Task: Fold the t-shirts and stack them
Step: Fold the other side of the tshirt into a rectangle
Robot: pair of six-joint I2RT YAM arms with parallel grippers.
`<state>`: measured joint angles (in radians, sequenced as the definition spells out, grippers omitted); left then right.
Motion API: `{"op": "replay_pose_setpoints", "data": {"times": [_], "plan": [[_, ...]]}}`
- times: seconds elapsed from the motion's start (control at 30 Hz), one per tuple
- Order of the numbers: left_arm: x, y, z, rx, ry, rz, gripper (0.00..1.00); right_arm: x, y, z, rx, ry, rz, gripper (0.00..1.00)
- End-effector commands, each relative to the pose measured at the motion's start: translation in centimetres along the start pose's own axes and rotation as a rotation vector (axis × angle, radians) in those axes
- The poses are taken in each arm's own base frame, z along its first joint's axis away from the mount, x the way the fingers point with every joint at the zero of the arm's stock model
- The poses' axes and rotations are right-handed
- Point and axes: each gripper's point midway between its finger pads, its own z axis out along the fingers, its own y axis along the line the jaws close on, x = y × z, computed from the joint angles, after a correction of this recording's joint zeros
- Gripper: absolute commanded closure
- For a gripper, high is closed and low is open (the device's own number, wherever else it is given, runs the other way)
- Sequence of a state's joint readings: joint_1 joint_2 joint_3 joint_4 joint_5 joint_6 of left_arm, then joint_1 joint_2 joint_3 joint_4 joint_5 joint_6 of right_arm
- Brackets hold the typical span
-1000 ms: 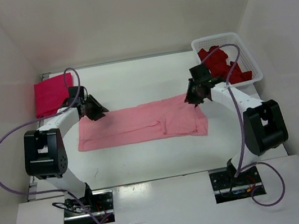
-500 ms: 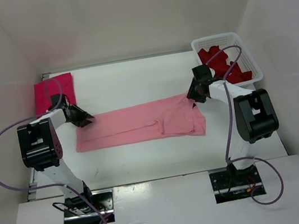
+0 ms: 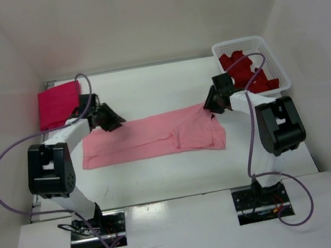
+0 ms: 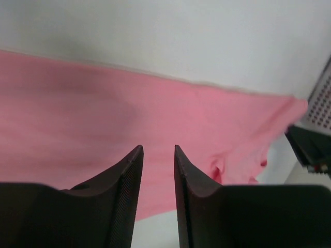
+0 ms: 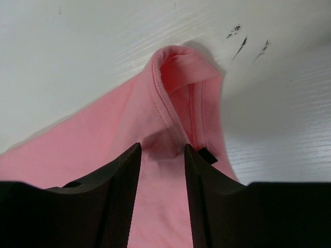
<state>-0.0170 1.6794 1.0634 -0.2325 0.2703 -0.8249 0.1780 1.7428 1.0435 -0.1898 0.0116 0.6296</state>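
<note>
Left gripper [image 3: 112, 121] has swung back over the light pink t-shirt [image 3: 155, 139], jaws parted, empty. Right gripper [image 3: 209, 108], angled low, has released.

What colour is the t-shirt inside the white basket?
A dark red t-shirt; the top external view shows it best.

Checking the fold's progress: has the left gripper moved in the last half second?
Yes. The left gripper swung right, away from the folded magenta t-shirt.

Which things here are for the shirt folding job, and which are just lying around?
For the job: light pink cloth t-shirt, folded bright magenta cloth t-shirt, crumpled dark red cloth t-shirt, white perforated plastic basket.
Just lying about: nothing.
</note>
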Motion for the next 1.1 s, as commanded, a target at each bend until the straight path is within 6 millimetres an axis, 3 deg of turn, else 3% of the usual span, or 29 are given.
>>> {"op": "replay_pose_setpoints", "data": {"times": [0.0,0.17,0.3,0.37,0.43,0.67,0.8,0.87,0.97,1.0,1.07], "plan": [[2.4,-2.6,1.5,0.045,0.057,0.024,0.63,-0.6,0.5,0.5,-0.022,-0.031,0.009,0.56],[2.1,0.5,4.5,-0.055,0.069,0.011,0.63,-0.5,-0.6,-0.3,0.007,-0.07,0.035,0.56],[0.2,4.2,4.3,-0.116,0.037,-0.028,0.63,-0.2,-0.3,0.0,-0.006,-0.05,0.025,0.64],[-0.6,6.1,3.9,-0.142,0.03,-0.046,0.63,0.3,-0.2,0.5,-0.011,-0.02,0.024,0.73],[-0.4,7.1,3.7,-0.15,0.041,-0.07,0.63,0.6,-0.4,0.7,-0.004,-0.011,0.024,0.77],[-0.7,7.2,3.3,-0.151,0.034,-0.06,0.63,-0.9,-1.1,-0.3,0.044,-0.054,0.032,0.91],[-1.9,8.4,2.8,-0.155,0.014,-0.098,0.63,-1.5,-3.2,-1.3,0.124,-0.078,0.036,0.91],[-2.2,8.6,2.6,-0.152,0.012,-0.11,0.63,-0.9,-4.1,-1.2,0.153,-0.05,0.041,0.91],[-2.3,8.5,2.5,-0.135,0.02,-0.12,0.63,-0.1,-4.5,-0.8,0.161,-0.024,0.039,0.79],[-2.3,8.5,2.5,-0.134,0.02,-0.12,0.63,0.3,-4.8,-0.5,0.169,-0.014,0.039,0.68],[-2.3,7.9,2.2,-0.11,0.023,-0.126,0.63,0.5,-4.6,-0.5,0.154,-0.001,0.029,0.6]]}}
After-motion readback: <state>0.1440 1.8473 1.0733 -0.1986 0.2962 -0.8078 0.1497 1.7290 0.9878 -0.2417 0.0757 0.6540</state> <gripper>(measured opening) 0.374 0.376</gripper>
